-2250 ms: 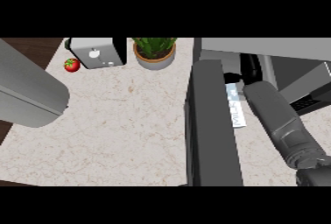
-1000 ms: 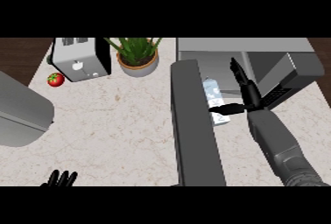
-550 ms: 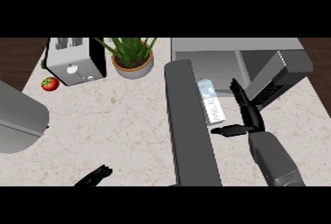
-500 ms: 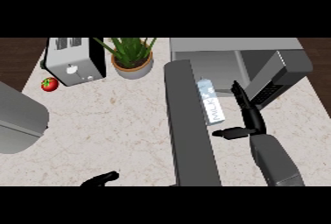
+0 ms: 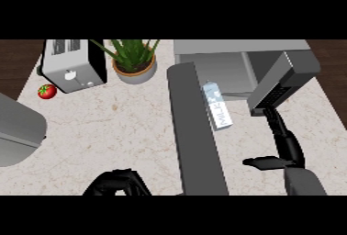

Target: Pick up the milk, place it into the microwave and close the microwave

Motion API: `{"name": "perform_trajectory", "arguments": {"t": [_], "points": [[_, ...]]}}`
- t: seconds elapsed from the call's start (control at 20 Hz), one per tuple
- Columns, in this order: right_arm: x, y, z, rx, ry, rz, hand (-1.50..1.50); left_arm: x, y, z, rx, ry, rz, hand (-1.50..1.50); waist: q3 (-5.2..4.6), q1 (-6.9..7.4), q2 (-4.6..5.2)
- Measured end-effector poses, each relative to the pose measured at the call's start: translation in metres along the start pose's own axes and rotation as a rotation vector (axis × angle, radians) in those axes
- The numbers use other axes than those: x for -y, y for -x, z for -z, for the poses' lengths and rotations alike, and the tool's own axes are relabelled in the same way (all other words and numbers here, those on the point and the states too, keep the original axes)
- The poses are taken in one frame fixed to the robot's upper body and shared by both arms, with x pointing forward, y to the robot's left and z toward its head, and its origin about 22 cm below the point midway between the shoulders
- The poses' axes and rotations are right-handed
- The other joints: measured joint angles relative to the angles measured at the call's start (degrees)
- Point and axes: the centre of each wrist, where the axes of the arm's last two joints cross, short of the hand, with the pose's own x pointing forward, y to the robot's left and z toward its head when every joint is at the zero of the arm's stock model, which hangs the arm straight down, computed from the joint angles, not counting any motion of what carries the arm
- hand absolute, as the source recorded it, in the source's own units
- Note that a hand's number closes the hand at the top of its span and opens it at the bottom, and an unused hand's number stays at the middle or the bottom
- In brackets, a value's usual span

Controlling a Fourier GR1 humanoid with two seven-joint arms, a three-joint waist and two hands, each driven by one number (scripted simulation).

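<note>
Head view: marble counter point(image 5: 108, 133), seen steeply from above.
Milk point(image 5: 217, 105): carton lying flat just in front of the microwave point(image 5: 224, 62) opening, beside the open door point(image 5: 193, 133).
Right hand point(image 5: 284, 140): fingers straight, thumb spread, near the carton, not touching.
Left hand point(image 5: 116, 182): lower edge, fingers curled, holding nothing.
Obstruction: door stands between milk and left hand.
Surroundings: toaster point(image 5: 71, 64), potted plant point(image 5: 133, 59), tomato point(image 5: 46, 91) far left.
</note>
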Motion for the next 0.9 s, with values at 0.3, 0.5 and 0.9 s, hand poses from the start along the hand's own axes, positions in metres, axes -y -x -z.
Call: {"name": "perform_trajectory", "arguments": {"t": [0.3,0.5,0.9], "points": [[0.025,-0.026,-0.036,0.012,0.038,-0.037,-1.5,0.009,0.019,0.046,-0.056,0.104,0.063,1.5,0.03,0.38,0.3],[0.039,-0.04,-0.059,0.017,0.061,-0.059,-1.5,0.021,0.039,0.067,-0.125,0.254,0.102,1.5,0.04,0.27,0.47],[0.065,-0.074,-0.077,0.058,0.072,-0.073,-1.5,0.063,0.085,0.102,-0.165,0.414,0.142,1.5,0.05,0.17,0.81]]}}
